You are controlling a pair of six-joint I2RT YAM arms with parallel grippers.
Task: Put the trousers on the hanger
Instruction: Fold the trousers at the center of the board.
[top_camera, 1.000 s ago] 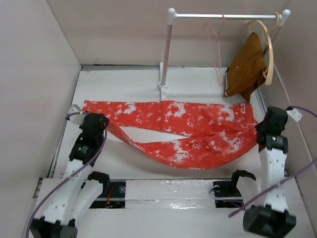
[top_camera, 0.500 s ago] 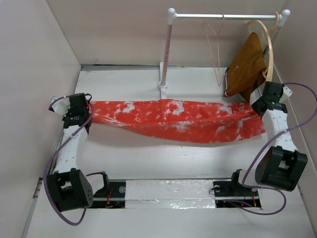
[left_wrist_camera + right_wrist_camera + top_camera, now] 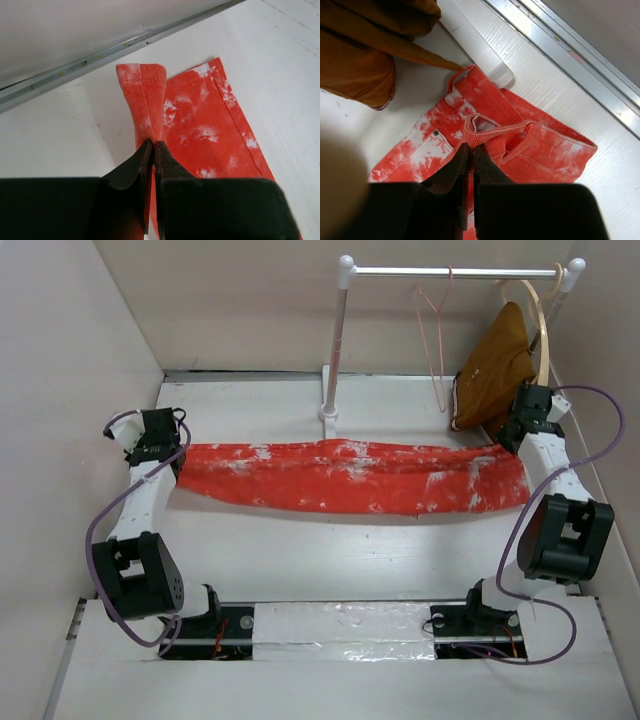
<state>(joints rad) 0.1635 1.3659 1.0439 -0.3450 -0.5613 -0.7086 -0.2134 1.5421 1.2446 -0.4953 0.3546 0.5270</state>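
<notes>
Left gripper (image 3: 152, 144), jaws pressed together, pinches the leg hem of the long red-orange, white-blotched cloth trousers (image 3: 350, 476) near the white tabletop's (image 3: 300, 555) left edge. Right gripper (image 3: 470, 148) likewise pinches their waistband near the right edge.

Trousers (image 3: 350, 475), in front of the rail (image 3: 450, 273): red-orange cloth w/ white mottled blotches, fine ribbed weave seen in wrist views. Rail: silver bar, white posts. Hanger (image 3: 436, 350) on rail is coloured pink. Garment (image 3: 495, 375) at rail's right end: plain mustard-brown, hung on pale wooden hanger (image 3: 543, 325). Table (image 3: 300, 560) below rail: white. Left gripper (image 3: 151, 147) & right gripper (image 3: 469, 150): black. Cables (image 3: 90, 550): purple.
</notes>
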